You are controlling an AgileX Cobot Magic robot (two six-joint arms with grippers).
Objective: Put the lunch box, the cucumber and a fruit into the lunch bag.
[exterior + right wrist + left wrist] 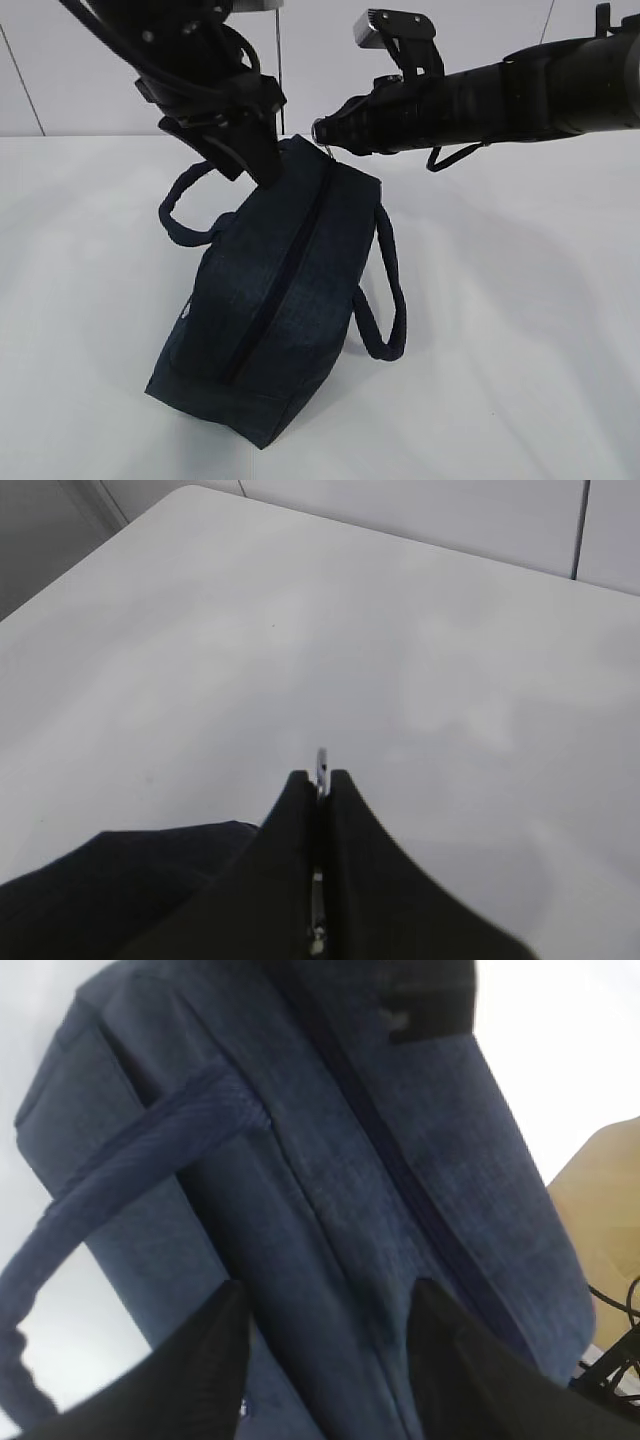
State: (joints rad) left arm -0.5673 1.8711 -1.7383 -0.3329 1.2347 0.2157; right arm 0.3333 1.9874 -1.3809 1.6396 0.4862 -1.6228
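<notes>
We see the lunch bag [275, 300] standing on the white tabletop [520, 330], tilted so that its far end is lifted and its near end rests on the surface. The dark navy fabric fills the middle of the exterior view, with the zipper [285, 270] running along the top from the raised far end down toward the near corner; it looks closed along its visible length. One loop handle [185, 205] sticks out on the left side and the other loop handle [385, 290] hangs down on the right.

Our left gripper [250, 160] comes down from the upper left and meets the bag at its raised far end. In the left wrist view its two dark fingers [215, 1370] are spread, one on either side of a fold of navy fabric [330, 1290] just beside the zipper line, so it does not grip the bag's cloth yet.

Our right gripper [322, 132] reaches in from the right, level with the top of the bag's raised end. In the right wrist view its fingers [290, 860] are pressed together with only a thin sliver of metal [320, 765] showing between them, so it is clamped on the metal ring pull of the zipper. A corner of the bag shows dark at the lower left of that view.

A tan surface [600, 1210] appears at the right edge of the left wrist view.
</notes>
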